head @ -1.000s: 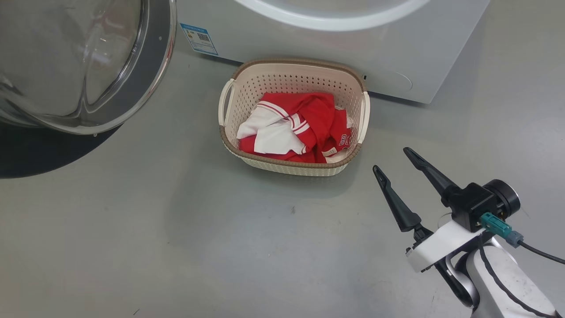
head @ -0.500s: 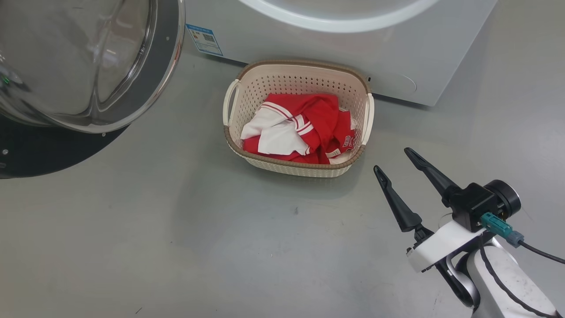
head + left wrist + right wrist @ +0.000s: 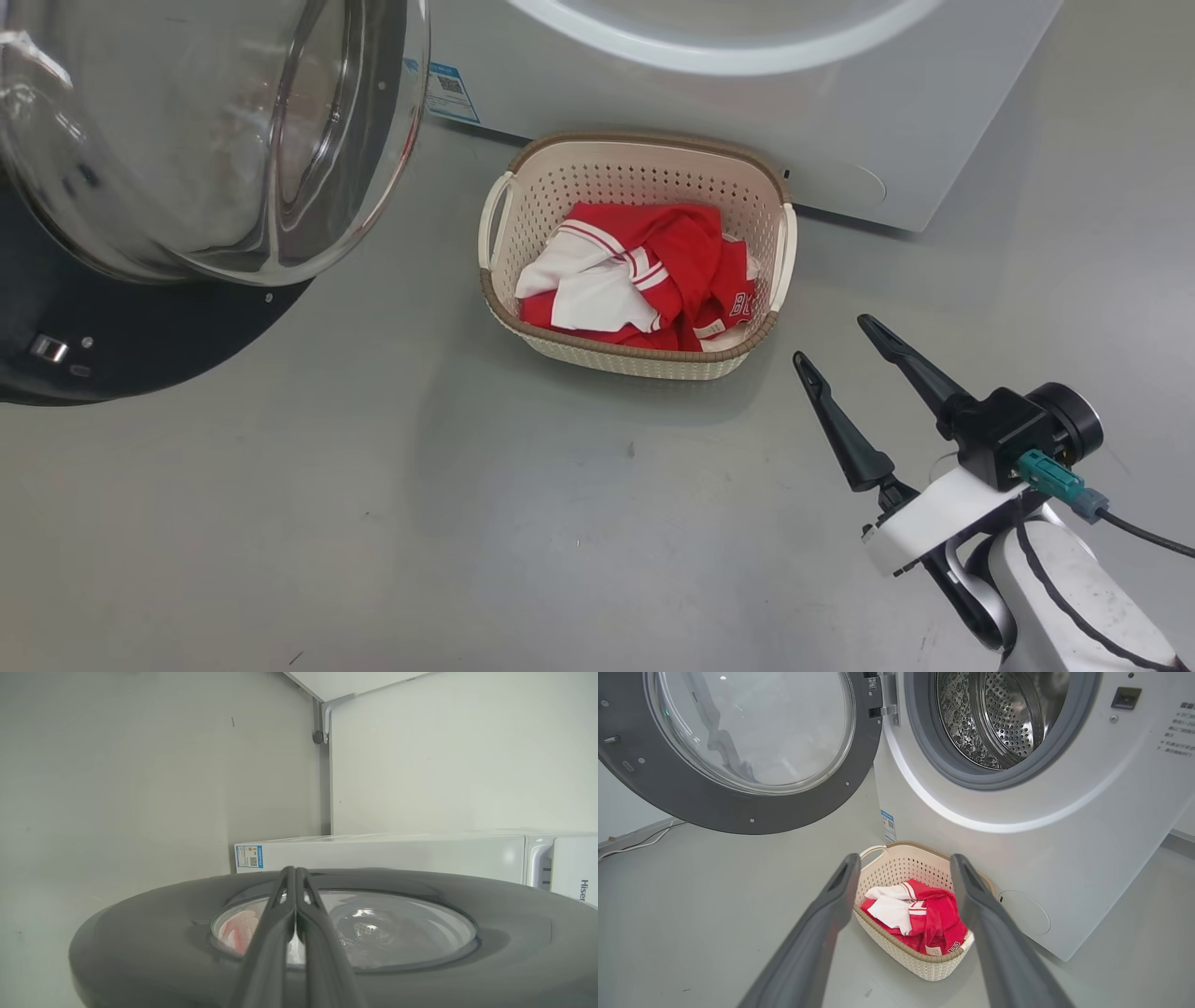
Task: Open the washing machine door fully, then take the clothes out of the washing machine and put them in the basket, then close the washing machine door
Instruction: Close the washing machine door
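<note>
Head view: the basket point(image 3: 644, 177) stands on the grey floor point(image 3: 373, 523) just in front of the washing machine point(image 3: 709, 121), with the clothes point(image 3: 672, 252) (red with white sleeves and striped trim) heaped inside it. The washing machine door point(image 3: 140, 336) hangs open at upper left. The right gripper point(image 3: 831, 341) is held above the floor near the basket's right end, its two fingers spread apart and empty. Left wrist view: the left gripper point(image 3: 293, 871) has its fingers pressed together with nothing between them, lying across the door's glossy outer face. Whether they touch it cannot be told. A blue label point(image 3: 249, 856) marks the washer's corner beyond. Right wrist view: the right gripper's parted fingers frame the basket and its clothes. Above, the steel drum point(image 3: 994, 714) shows no garment inside its grey gasket point(image 3: 934, 742), and the door stands swung out to the left.
</note>
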